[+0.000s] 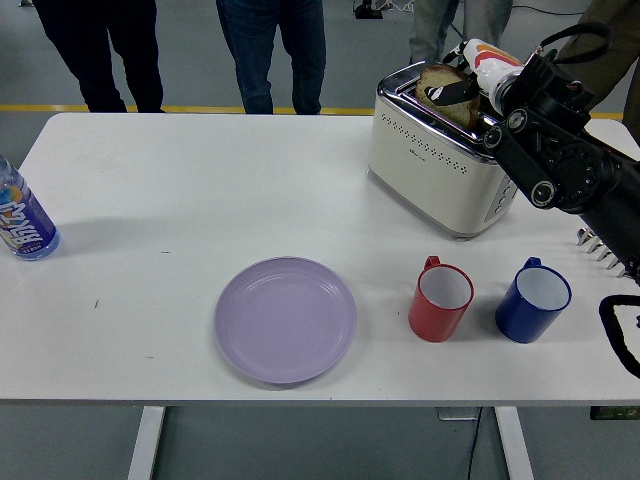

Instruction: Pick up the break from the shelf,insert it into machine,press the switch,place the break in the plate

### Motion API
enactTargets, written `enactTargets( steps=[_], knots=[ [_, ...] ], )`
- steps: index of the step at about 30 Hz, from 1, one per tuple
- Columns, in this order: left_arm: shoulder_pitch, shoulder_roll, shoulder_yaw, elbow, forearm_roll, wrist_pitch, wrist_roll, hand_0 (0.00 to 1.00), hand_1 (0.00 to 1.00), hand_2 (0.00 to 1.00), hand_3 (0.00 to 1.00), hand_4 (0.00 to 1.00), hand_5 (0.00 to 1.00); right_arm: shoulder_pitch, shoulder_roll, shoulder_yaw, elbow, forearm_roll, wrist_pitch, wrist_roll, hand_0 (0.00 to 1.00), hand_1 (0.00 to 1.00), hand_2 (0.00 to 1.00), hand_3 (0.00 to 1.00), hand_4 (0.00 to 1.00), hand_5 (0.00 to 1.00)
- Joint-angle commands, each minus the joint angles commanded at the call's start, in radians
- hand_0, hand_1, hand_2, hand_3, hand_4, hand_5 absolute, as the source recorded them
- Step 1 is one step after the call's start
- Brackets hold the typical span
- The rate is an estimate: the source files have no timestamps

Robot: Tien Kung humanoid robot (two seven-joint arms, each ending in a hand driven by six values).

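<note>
1. Two mugs sit lower right on the worktop (pixel 200 190): a red mug (pixel 441 298) and a blue mug (pixel 533 300), side by side but apart, both below the toaster.
2. Toaster (pixel 442 160) is upper right, cream with a chrome top. The bread slice (pixel 440 85) is poking out of the top slot, only partly down in it.
3. Right hand (pixel 470 72) is over the toaster top, fingers clamped on the bread slice. The black arm comes in from the right edge and covers only the upper corner of the toaster's right end, so you can still mostly see the switch side.
4. Purple plate (pixel 286 319) sits lower centre with nothing on it, well apart from the toaster. The red mug is just right of the plate, roughly between it and the blue mug.
5. Plastic bottle (pixel 20 220) with a blue label stands at the far left edge, way off from everything else.
6. Some people (pixel 270 45) stand behind the far side at the top of the frame, only legs showing.
7. Metal rack tips (pixel 603 250) peek in at the right edge, mostly hidden by the arm.
</note>
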Motion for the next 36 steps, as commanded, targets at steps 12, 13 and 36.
enactTargets(
  steps=[12,13,36],
  knots=[
    [-0.001,0.000,0.001,0.000,-0.003,0.002,-0.001,0.631,0.495,0.491,0.539,0.335,0.799,0.009,0.008,-0.037,-0.001,-0.017,-0.010,-0.005,0.412,0.466,0.600,0.711,0.739,0.317],
    [-0.001,0.000,0.001,0.000,-0.002,0.002,0.000,0.631,0.495,0.491,0.539,0.335,0.799,0.009,0.009,-0.039,0.000,-0.020,-0.008,-0.006,0.412,0.466,0.600,0.711,0.739,0.317],
    [-0.003,0.000,0.005,0.000,-0.009,0.004,-0.002,0.631,0.495,0.490,0.539,0.335,0.798,0.019,0.020,-0.094,-0.007,-0.059,-0.023,-0.024,0.210,0.316,0.500,0.596,0.684,0.248]
  ],
)
